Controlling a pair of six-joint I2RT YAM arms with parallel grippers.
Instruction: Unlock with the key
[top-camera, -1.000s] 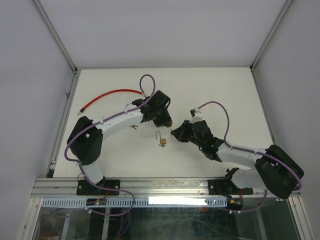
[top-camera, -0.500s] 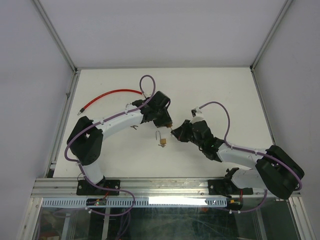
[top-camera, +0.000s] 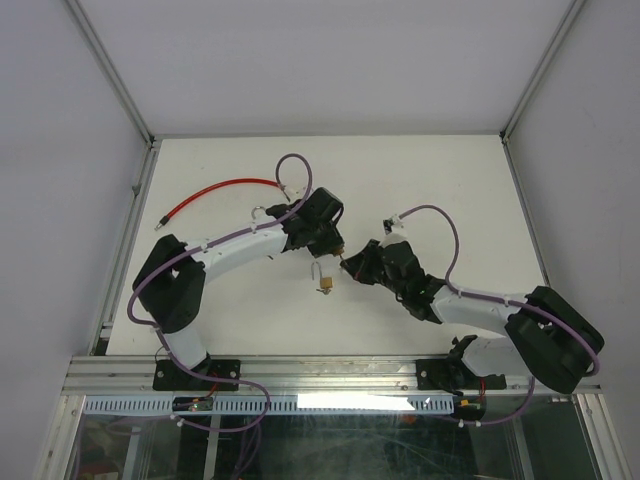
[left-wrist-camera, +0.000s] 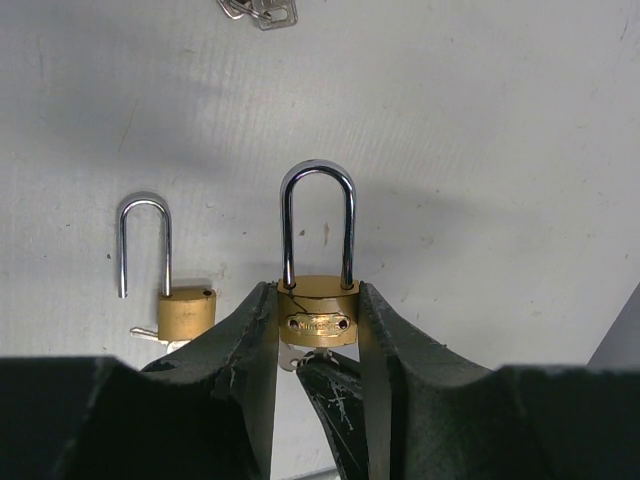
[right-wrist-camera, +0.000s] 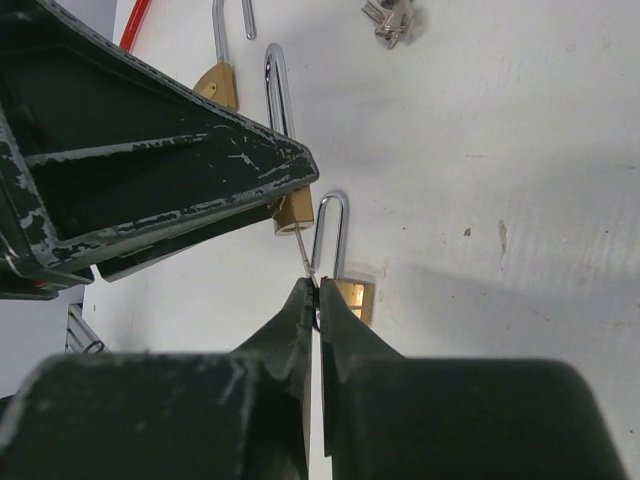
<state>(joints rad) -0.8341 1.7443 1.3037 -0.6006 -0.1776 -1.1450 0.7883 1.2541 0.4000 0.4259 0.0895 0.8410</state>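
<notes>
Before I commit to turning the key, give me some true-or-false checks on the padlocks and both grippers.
1. The left gripper grips a brass padlock by its body. True.
2. That padlock's shackle is open. False: both legs sit in the body.
3. A second padlock lies on the table, unlocked. True.
4. The right gripper stands wide open. False: it is shut on the key.
5. The red cable lies across the padlocks. False: it lies apart, far left.

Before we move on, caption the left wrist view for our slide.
Left gripper grips a brass padlock, key beneath; an open padlock lies beside.
</notes>
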